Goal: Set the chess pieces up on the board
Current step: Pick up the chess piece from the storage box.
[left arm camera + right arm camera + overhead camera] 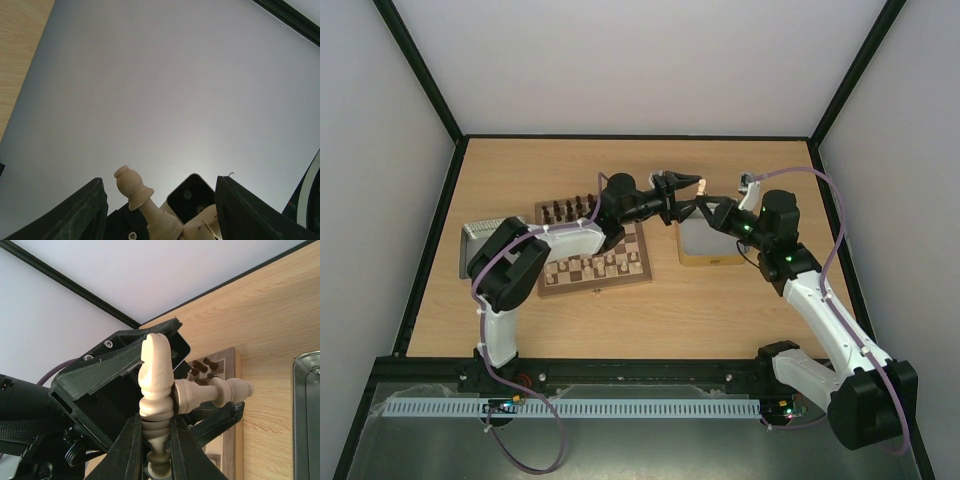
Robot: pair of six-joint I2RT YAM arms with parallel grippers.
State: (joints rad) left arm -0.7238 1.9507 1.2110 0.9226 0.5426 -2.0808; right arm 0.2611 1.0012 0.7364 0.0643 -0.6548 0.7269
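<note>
Right hand: the right hand was closed tight on the ribbed base of the upright pale piece, whose rounded top stood out past the fingertips toward 12 o'clock in the right wrist view.
Sideways pale piece: the sideways pale piece lay level, its wide base against the upright one's waist and its knobbed head pointing to 3 o'clock.
Left hand: the left hand was open. Its two dark fingers stood on either side of the sideways piece, at 7 and 5 o'clock in the left wrist view, with a gap showing on both sides.
Left hand, seen from the right wrist: one finger lay at 10 o'clock of the two pieces and the other at 5 o'clock, so both pieces sat between the jaws.
Meeting place: in the top view both hands met in the air at about 2 o'clock of the board.
Board: it lay flat on the worktop, with dark pieces along its far edge and pale chess pieces on the near rows.
Tins: one metal tin lay at 9 o'clock of the board. A wood-rimmed tray lay at 3 o'clock, under the right hand.
</note>
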